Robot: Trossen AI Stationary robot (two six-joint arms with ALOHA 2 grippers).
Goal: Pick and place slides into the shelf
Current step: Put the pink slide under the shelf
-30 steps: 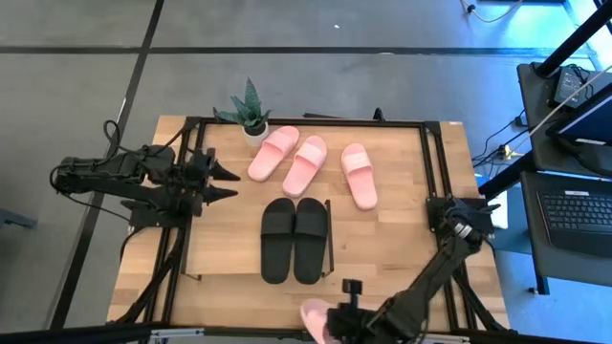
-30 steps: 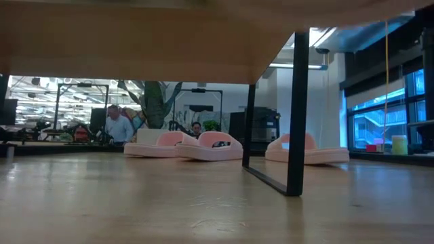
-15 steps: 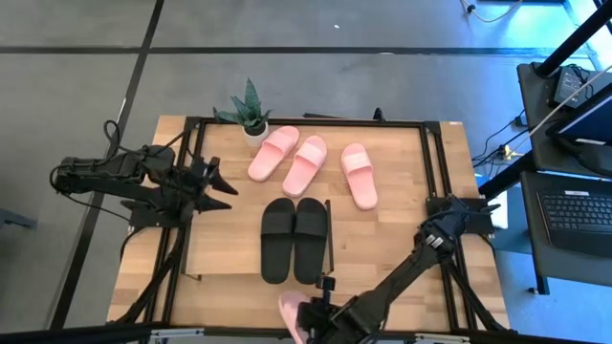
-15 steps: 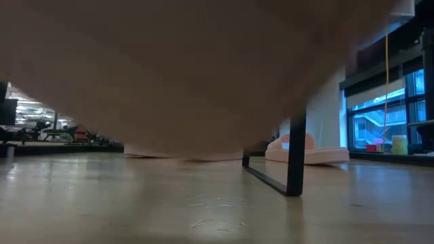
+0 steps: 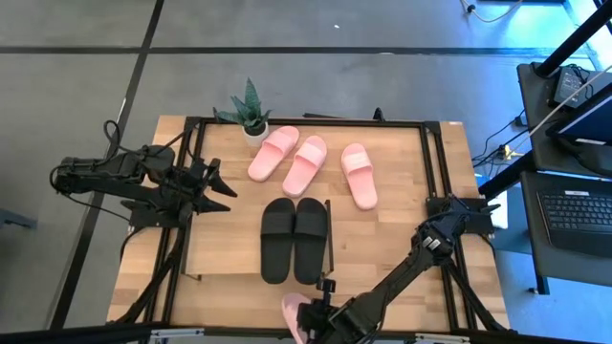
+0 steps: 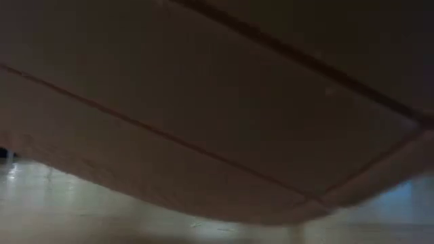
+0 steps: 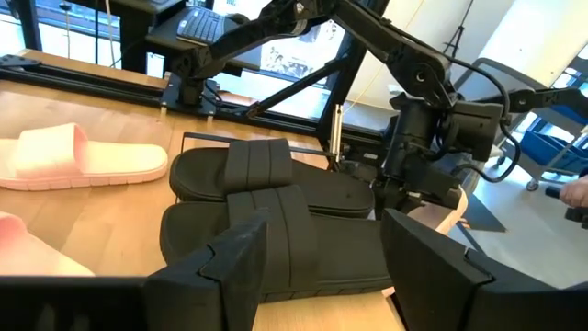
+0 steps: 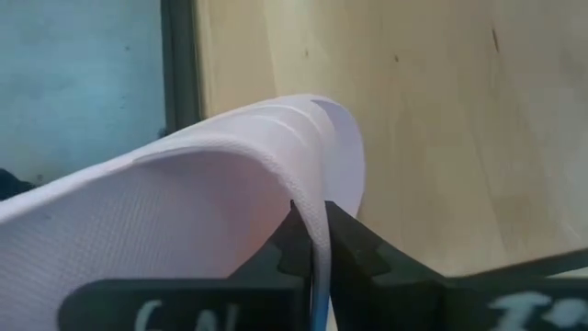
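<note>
My right gripper [image 5: 310, 313] is at the table's near edge, shut on a pale pink slide [image 5: 293, 315]. That slide's grooved sole [image 6: 217, 108] fills the low view and hides the shelf's underside. The black pair [image 5: 294, 239] lies flat on the shelf's light-wood board [image 5: 222, 244], next to its thin black end frame [image 5: 328, 239]. Three more pink slides [image 5: 306, 164] lie sole-down on the tabletop beyond. My left gripper [image 5: 218, 182] is open at the shelf's left end. Its fingers point at the black pair [image 7: 276, 230] without touching it. My right gripper pinches the pink slide's wide strap at its edge [image 8: 317, 216] between the two fingertips [image 8: 292, 250]. The strap arches away from the fingers. In the low view the sole hangs tilted just above the tabletop [image 6: 68, 217].
A small potted plant [image 5: 251, 115] stands at the table's far edge beside the pink slides. Black frame rails [image 5: 432, 191] run along the table's sides. Bare wood shows to the right of the shelf [image 5: 382, 239]. In the left wrist view a hand [image 7: 574, 193] shows beyond the table.
My right gripper has carried the pink slide along the near edge toward the table's left. The slide has come in front of the low camera, so its sole now covers the view of the shelf's underside and the slides beyond.
</note>
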